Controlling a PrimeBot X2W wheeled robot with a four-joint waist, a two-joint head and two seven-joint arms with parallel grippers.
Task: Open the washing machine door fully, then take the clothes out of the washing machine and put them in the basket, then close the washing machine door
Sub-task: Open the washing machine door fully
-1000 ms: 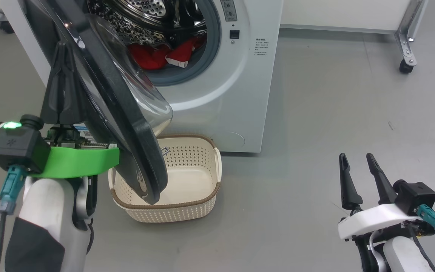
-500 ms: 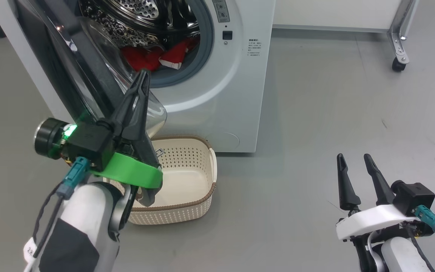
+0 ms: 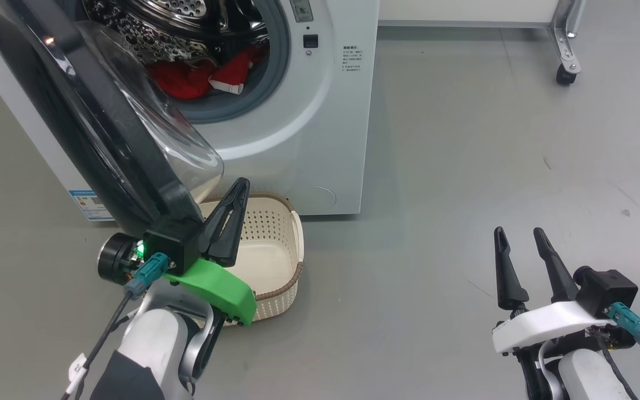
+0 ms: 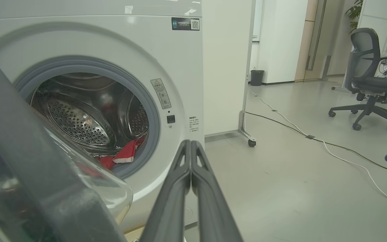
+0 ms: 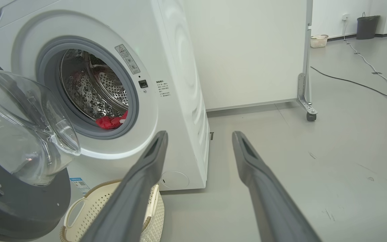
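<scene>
Left gripper (image 3: 240, 186), closed, near the basket (image 3: 299, 266); blue label (image 3: 88, 200) illegible.

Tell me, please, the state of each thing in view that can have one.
washing machine door, open, swung out above the basket
clothes, inside the washing machine
basket, on the floor, nothing seen in it
left gripper, shut, empty
right gripper, open, empty

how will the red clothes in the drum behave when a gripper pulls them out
The red clothes lie crumpled in soft folds, so probably floppy, draping from a pinch. A small heap, so likely light. They may drag on the grey rubber rim.
</scene>
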